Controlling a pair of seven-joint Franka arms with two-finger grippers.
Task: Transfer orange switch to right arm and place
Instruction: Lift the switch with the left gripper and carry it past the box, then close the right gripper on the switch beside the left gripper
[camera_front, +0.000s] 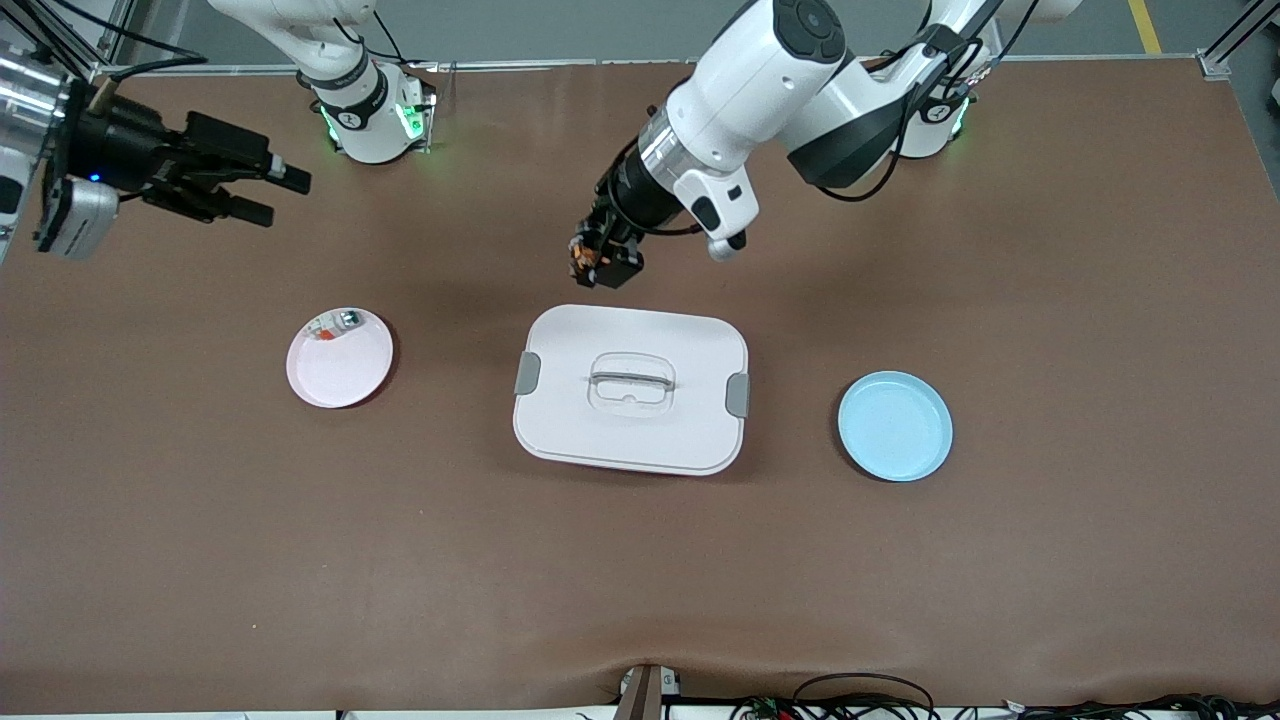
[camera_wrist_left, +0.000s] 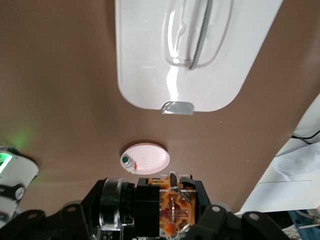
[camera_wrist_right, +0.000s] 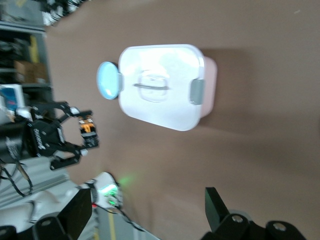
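Observation:
My left gripper (camera_front: 603, 262) is shut on the orange switch (camera_front: 582, 256), a small black block with an orange and yellow top, and holds it up over the bare table beside the white lidded box (camera_front: 631, 388). The left wrist view shows the switch (camera_wrist_left: 172, 210) clamped between the jaws. In the right wrist view the switch (camera_wrist_right: 88, 128) shows in the left gripper, farther off. My right gripper (camera_front: 262, 193) is open and empty, up in the air at the right arm's end of the table, its fingers (camera_wrist_right: 216, 206) spread wide.
A pink plate (camera_front: 340, 358) toward the right arm's end holds a small white part with orange and green bits (camera_front: 335, 324). An empty blue plate (camera_front: 895, 425) lies toward the left arm's end. The box has grey latches and a grey handle.

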